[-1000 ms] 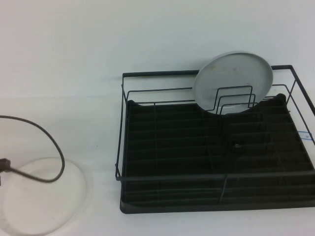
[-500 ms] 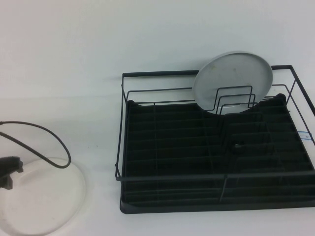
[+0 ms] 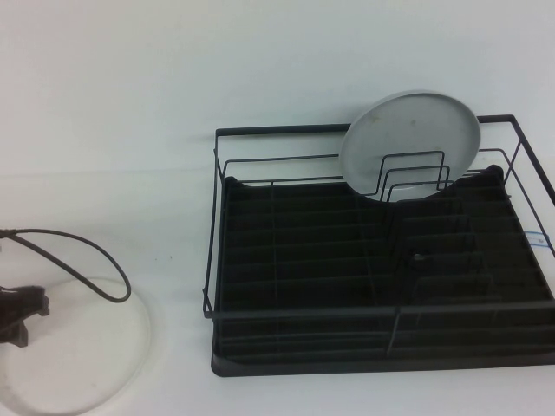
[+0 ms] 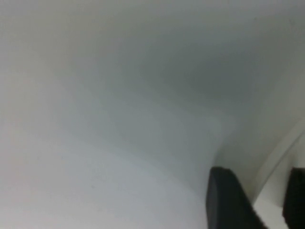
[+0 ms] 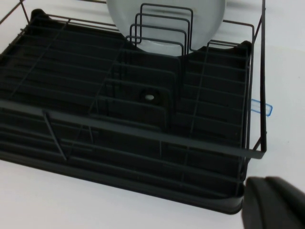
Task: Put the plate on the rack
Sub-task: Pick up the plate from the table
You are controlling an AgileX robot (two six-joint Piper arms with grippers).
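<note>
The glossy white plate (image 3: pixel 82 347) lies flat on the table at the near left, apart from the rack. My left gripper (image 3: pixel 22 314) is at the plate's left rim; in the left wrist view it (image 4: pixel 259 191) is open, its two dark fingers (image 4: pixel 228 200) apart with the plate's pale rim (image 4: pixel 286 152) running between them. The black wire rack (image 3: pixel 381 310) with its ribbed drip tray stands at the right and fills the right wrist view (image 5: pixel 143 129). My right gripper (image 5: pixel 274 205) shows only as a dark shape by the rack's near corner.
A duller grey plate (image 3: pixel 409 146) stands upright in the divider loops at the rack's back right, also in the right wrist view (image 5: pixel 162 19). A dark cable (image 3: pixel 95 260) loops over the table above the white plate. Bare white table lies between plate and rack.
My left gripper has come in from the left edge and moved right to the white plate's rim, its cable loop shifting with it. Rack and grey plate have not moved.
</note>
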